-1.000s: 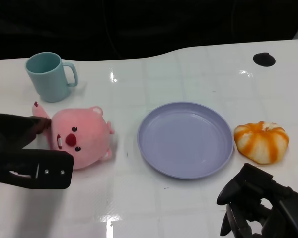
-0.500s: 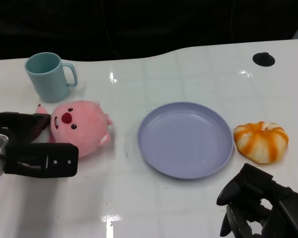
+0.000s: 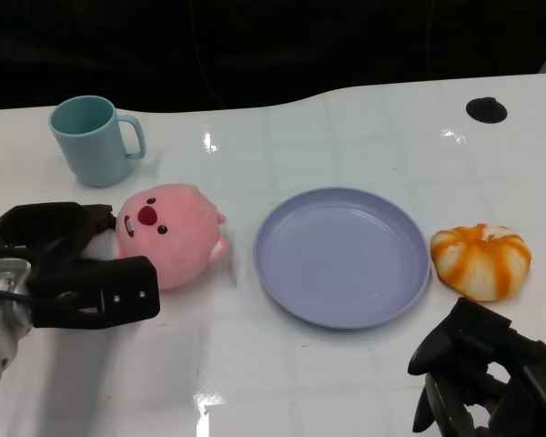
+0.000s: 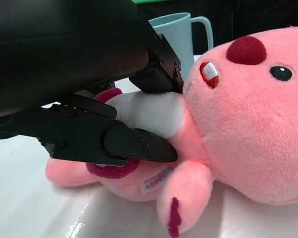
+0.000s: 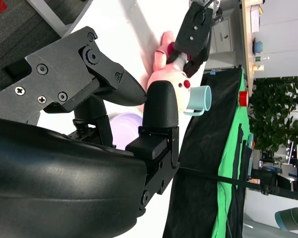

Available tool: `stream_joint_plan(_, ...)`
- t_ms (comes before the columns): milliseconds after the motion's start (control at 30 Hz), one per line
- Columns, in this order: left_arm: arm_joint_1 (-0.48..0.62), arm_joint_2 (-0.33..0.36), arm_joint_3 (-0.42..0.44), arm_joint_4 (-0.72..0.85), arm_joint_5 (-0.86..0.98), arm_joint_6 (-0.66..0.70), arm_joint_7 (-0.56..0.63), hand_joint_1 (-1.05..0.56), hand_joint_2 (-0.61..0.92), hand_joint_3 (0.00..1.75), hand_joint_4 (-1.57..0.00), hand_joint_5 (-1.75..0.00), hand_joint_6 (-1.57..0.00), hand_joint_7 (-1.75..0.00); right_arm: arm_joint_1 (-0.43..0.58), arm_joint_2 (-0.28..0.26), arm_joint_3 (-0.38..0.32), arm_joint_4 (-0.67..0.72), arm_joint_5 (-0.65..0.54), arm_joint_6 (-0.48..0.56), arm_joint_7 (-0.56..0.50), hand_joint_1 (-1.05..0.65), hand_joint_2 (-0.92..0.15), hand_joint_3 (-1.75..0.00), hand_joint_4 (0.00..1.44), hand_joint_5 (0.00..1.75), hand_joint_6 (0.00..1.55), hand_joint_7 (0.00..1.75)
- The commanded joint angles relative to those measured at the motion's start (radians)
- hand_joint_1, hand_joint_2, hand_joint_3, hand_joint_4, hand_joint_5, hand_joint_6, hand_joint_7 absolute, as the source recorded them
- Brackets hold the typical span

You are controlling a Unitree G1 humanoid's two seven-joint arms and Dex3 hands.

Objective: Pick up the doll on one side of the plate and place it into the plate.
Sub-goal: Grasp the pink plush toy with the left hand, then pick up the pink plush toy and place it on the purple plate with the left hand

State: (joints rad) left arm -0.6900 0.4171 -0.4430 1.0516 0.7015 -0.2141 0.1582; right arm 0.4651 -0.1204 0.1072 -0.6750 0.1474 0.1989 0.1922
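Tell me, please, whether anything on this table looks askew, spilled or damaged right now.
Only the pink doll is askew: it is tipped on its side, face turned up. The purple plate, teal mug and orange-striped toy look intact; nothing is spilled.

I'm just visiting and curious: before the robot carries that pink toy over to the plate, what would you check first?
1. Left robot hand holds the pink doll: ok, fingers clamp its body in the left wrist view.
2. Doll off the table: cannot tell.
3. Purple plate empty: ok.
4. Path from doll to plate free: ok.
5. Teal mug clear of the doll: ok, apart.
6. Right robot hand out of the way: ok, near the table's front edge, holding nothing.
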Motion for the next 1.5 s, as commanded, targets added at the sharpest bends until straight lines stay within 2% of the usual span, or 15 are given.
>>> stream_joint_plan(33, 0.05, -0.037, -0.014, 0.022, -0.01, -0.04, 0.045, -0.2, 0.92, 0.35, -0.83, -1.75, -0.66, -1.68, -0.002, -0.017, -0.028, 0.014, 0.019, -0.008, 0.012, -0.23, -0.61, -1.12, 0.6, 1.74, 0.49, 1.54)
stream_joint_plan(100, 0.056, -0.044, -0.005, 0.021, -0.024, -0.053, 0.07, -0.19, 0.88, 0.44, -0.85, -1.75, -0.66, -1.73, -0.004, -0.018, -0.033, 0.02, 0.026, -0.011, 0.017, -0.22, -0.61, -1.12, 0.6, 1.75, 0.49, 1.55)
stream_joint_plan(133, 0.057, -0.046, -0.002, 0.021, -0.029, -0.057, 0.076, -0.18, 0.81, 0.6, -0.85, -1.75, -0.67, -1.74, -0.005, -0.017, -0.035, 0.022, 0.027, -0.012, 0.019, -0.22, -0.61, -1.12, 0.6, 1.75, 0.49, 1.55)
stream_joint_plan(167, 0.06, -0.052, 0.006, 0.016, -0.041, -0.051, 0.08, -0.18, 0.78, 0.68, -0.85, -1.75, -0.67, -1.74, -0.006, -0.016, -0.036, 0.025, 0.031, -0.011, 0.02, -0.22, -0.61, -1.12, 0.6, 1.75, 0.49, 1.55)
stream_joint_plan(267, 0.066, -0.062, 0.028, -0.007, -0.071, -0.029, 0.087, -0.19, 0.7, 0.81, -0.85, -1.75, -0.69, -1.75, -0.008, -0.013, -0.041, 0.032, 0.04, -0.011, 0.025, -0.22, -0.62, -1.13, 0.59, 1.75, 0.49, 1.55)
stream_joint_plan(667, 0.135, -0.04, 0.088, -0.297, -0.073, 0.158, 0.099, -0.2, 0.64, 0.91, -0.88, -1.75, -0.61, -1.75, -0.01, -0.015, -0.044, 0.051, 0.037, -0.032, 0.034, -0.21, -0.61, -1.12, 0.59, 1.74, 0.48, 1.56)
stream_joint_plan(933, 0.185, -0.027, 0.095, -0.54, -0.046, 0.188, 0.078, -0.22, 0.52, 1.11, -0.92, -1.75, -0.64, -1.75, -0.011, -0.016, -0.041, 0.05, 0.031, -0.029, 0.03, -0.21, -0.61, -1.12, 0.6, 1.75, 0.49, 1.55)
stream_joint_plan(1067, 0.191, -0.041, 0.094, -0.649, -0.021, 0.244, 0.052, -0.23, 0.53, 1.05, -0.92, -1.75, -0.64, -1.75, -0.01, -0.015, -0.039, 0.049, 0.029, -0.029, 0.029, -0.2, -0.61, -1.12, 0.59, 1.75, 0.49, 1.55)
stream_joint_plan(1300, 0.18, -0.087, 0.08, -0.738, -0.033, 0.245, 0.001, -0.21, 0.52, 1.02, -0.93, -1.75, -0.64, -1.75, -0.013, -0.017, -0.039, 0.051, 0.032, -0.031, 0.033, -0.2, -0.62, -1.13, 0.59, 1.75, 0.48, 1.55)
stream_joint_plan(1433, 0.144, -0.137, 0.057, -0.722, -0.027, 0.233, -0.009, -0.19, 0.47, 0.99, -0.92, -1.75, -0.63, -1.75, -0.016, -0.018, -0.038, 0.053, 0.028, -0.031, 0.033, -0.2, -0.61, -1.13, 0.6, 1.75, 0.48, 1.56)
stream_joint_plan(1500, 0.119, -0.166, 0.052, -0.685, -0.036, 0.222, -0.012, -0.19, 0.44, 1.06, -0.94, -1.75, -0.66, -1.75, -0.015, -0.018, -0.037, 0.058, 0.027, -0.039, 0.036, -0.2, -0.61, -1.13, 0.59, 1.75, 0.48, 1.56)
